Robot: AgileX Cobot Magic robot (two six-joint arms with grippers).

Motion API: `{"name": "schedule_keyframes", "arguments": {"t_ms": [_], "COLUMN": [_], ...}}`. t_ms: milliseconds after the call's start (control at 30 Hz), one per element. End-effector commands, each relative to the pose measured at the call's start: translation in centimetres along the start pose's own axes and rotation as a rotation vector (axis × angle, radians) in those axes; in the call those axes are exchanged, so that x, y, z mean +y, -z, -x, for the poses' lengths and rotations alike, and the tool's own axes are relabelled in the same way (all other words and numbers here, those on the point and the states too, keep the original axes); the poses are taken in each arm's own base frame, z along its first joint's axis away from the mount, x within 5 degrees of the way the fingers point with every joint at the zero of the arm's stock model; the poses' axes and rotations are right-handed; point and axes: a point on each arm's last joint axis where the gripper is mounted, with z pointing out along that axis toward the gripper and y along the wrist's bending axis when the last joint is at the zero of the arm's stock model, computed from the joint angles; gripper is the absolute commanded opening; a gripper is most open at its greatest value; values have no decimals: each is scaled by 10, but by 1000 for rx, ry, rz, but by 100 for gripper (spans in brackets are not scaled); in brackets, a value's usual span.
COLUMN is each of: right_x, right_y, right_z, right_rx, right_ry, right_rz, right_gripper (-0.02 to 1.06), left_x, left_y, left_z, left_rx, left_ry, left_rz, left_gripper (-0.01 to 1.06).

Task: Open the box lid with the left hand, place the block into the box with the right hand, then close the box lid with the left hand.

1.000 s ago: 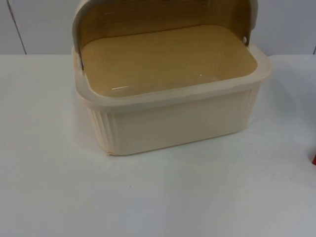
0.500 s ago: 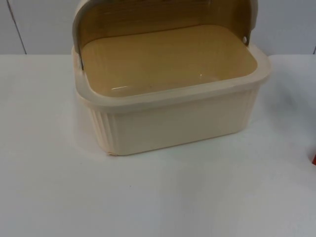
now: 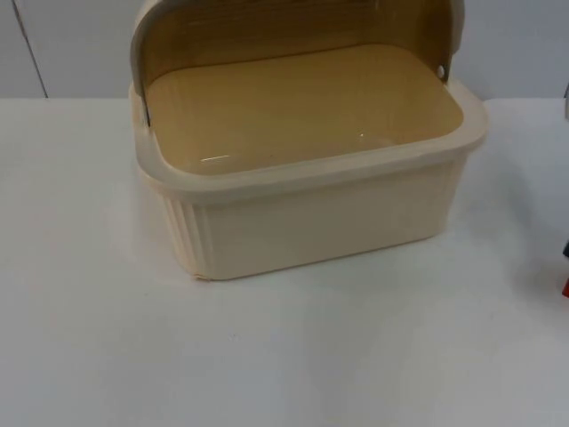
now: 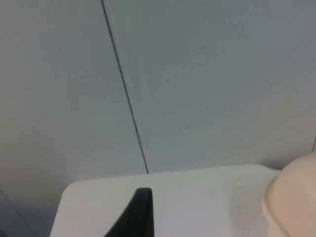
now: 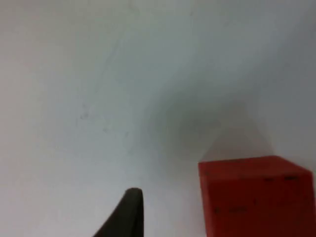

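Note:
A cream box (image 3: 320, 213) stands at the back middle of the table. Its rounded lid (image 3: 293, 27) is rolled back and the tan inside lies bare, with nothing in it. The red block (image 3: 565, 286) sits on the table at the far right edge; in the right wrist view the red block (image 5: 254, 197) is close below my right gripper (image 5: 129, 212), slightly to one side. A dark tip of the right gripper (image 3: 566, 252) hangs beside the block. My left gripper (image 4: 138, 215) waits to the left of the box (image 4: 291, 197), facing the partition wall.
White table top (image 3: 267, 356) stretches bare in front of the box and on both sides. The grey partition wall (image 4: 197, 74) closes the table right behind the box.
A dark part of the right arm has come in at the right edge, close to the red block. The box and its lid have not moved.

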Motion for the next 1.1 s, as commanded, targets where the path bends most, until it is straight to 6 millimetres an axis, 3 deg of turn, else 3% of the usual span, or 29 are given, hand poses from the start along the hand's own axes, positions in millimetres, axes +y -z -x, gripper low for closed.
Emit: {"name": "schedule_keyframes", "arguments": {"t_ms": [0,500,600,667,700,733,767,833,1067], "right_x": [-1,-5,-5,-5,-5,-5,-5,-5,-5], "right_y": [-9,-33,-33,-33,-33,-33,-33,-33,-19], "right_z": [-7,-19,-19,-19,-19,-19,-19,-19,-14], "right_rx": [3,70,70,70,69,69,69,68,28], "right_ry": [12,12,11,11,8,6,6,-10,-36], "right_rz": [-21,-55,-55,-55,-57,-57,-57,-58,-87], "right_gripper": [105,104,98,80,56,41,41,3,0], "left_x": [2,2,2,2,2,2,2,2,2], "left_y": [1,1,1,1,1,1,1,1,1], "left_z": [-1,-1,-1,-1,-1,-1,-1,-1,-1], "left_rx": [7,7,7,7,7,7,7,7,7], "left_ry": [-4,-4,-4,-4,-4,-4,-4,-4,-6], "left_rz": [12,12,12,12,12,12,12,12,14], "left_gripper": [104,104,104,104,104,104,104,104,104]}}
